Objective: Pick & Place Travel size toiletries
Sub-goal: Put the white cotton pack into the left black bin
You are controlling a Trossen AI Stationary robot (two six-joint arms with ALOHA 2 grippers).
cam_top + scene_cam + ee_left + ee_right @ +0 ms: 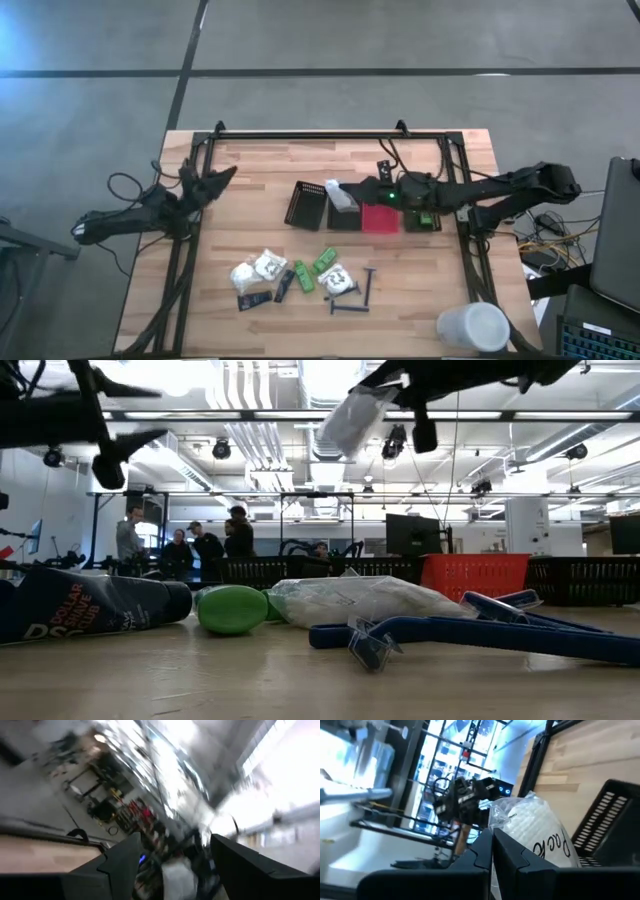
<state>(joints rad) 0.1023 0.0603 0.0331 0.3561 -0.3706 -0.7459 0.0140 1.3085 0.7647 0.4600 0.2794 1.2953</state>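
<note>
The right gripper point(340, 194) hangs above the row of mesh bins at the middle of the pale wooden worktop point(250, 170), its fingers closed on a white crinkly plastic packet with dark lettering point(540, 832). In the right wrist view the packet is pinched between the two dark fingers, with the slatted wall of a black mesh bin point(605, 820) just beyond it. From table height the packet point(355, 415) is seen held well clear of the worktop.

Seen from above, directly under and beside this gripper stand a black mesh bin point(307, 205), a second black bin, a red mesh bin point(380, 219) and a further dark bin with something green in it. The step in hand looks like the carry or placement of one packet into a bin.

The remaining toiletries lie in a loose cluster on the near side of the bins from the gripper: more white crinkly packets point(255, 270), bright green little bottles point(324, 262), two small dark tubes point(284, 285) and thin dark long-handled razors point(358, 292). A large white cup point(472, 327) stands apart, toward the worktop's near corner.

The left gripper point(222, 180) waits at the worktop's far left edge, fingers spread apart and holding nothing.

Next, the right gripper likely needs to settle over the intended bin, lower slightly and let the packet go inside its walls, then go to the cluster for another item.
</note>
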